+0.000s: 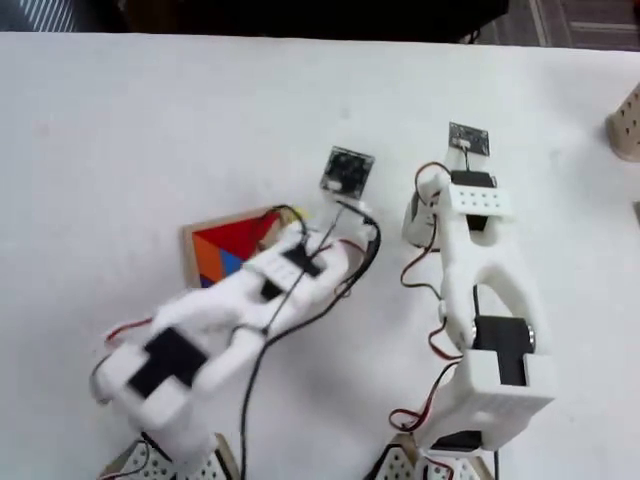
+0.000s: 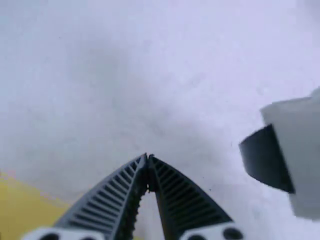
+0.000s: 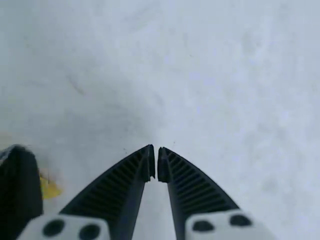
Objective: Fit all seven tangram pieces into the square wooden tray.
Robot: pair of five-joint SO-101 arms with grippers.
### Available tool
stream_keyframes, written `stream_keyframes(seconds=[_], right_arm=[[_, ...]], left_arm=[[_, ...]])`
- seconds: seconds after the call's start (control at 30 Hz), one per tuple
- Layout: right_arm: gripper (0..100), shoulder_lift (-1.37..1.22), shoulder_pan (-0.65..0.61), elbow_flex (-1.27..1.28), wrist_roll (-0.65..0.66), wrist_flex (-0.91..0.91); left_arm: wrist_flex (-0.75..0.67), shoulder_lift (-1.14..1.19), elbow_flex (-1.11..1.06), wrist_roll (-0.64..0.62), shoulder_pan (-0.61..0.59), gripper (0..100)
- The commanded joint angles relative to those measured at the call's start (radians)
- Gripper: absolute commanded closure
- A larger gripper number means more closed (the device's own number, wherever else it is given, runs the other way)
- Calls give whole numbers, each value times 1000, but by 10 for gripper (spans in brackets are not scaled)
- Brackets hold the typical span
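Note:
The square wooden tray (image 1: 188, 243) lies left of centre in the high view, mostly covered by the left arm (image 1: 250, 295). An orange-red piece (image 1: 222, 240) and a blue piece (image 1: 230, 263) show inside it. A yellow piece (image 1: 297, 213) peeks out at the tray's far right corner; its yellow surface (image 2: 20, 210) also appears in the left wrist view. My left gripper (image 2: 148, 160) is shut over bare white table with nothing in it. My right gripper (image 3: 154, 151) is shut and empty too, above the table to the right of the tray, with a bit of yellow (image 3: 49, 188) beside it.
The white table (image 1: 120, 130) stretches wide at the back and left. A wooden object (image 1: 627, 125) stands at the far right edge. The right arm (image 1: 485, 290) stands close beside the left arm, and part of it (image 2: 287, 155) shows in the left wrist view.

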State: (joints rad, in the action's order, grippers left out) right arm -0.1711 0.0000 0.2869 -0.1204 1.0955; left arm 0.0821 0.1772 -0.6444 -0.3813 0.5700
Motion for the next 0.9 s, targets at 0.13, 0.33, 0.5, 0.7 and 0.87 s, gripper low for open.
stream_keyframes(seconds=[0.13, 0.33, 0.5, 0.7, 0.87], right_arm=[[980, 45, -7, -8, 12, -10], [979, 45, -7, -6, 12, -10], [978, 45, -7, -5, 12, -10], [978, 45, -7, -5, 12, -10], [978, 45, -7, -5, 12, -10]], left_arm=[[166, 160, 224, -9, -7, 978], [276, 154, 224, -17, -56, 978], [423, 87, 213, -17, -107, 978], [571, 36, 213, -12, -185, 978], [641, 19, 213, -9, -225, 978]])
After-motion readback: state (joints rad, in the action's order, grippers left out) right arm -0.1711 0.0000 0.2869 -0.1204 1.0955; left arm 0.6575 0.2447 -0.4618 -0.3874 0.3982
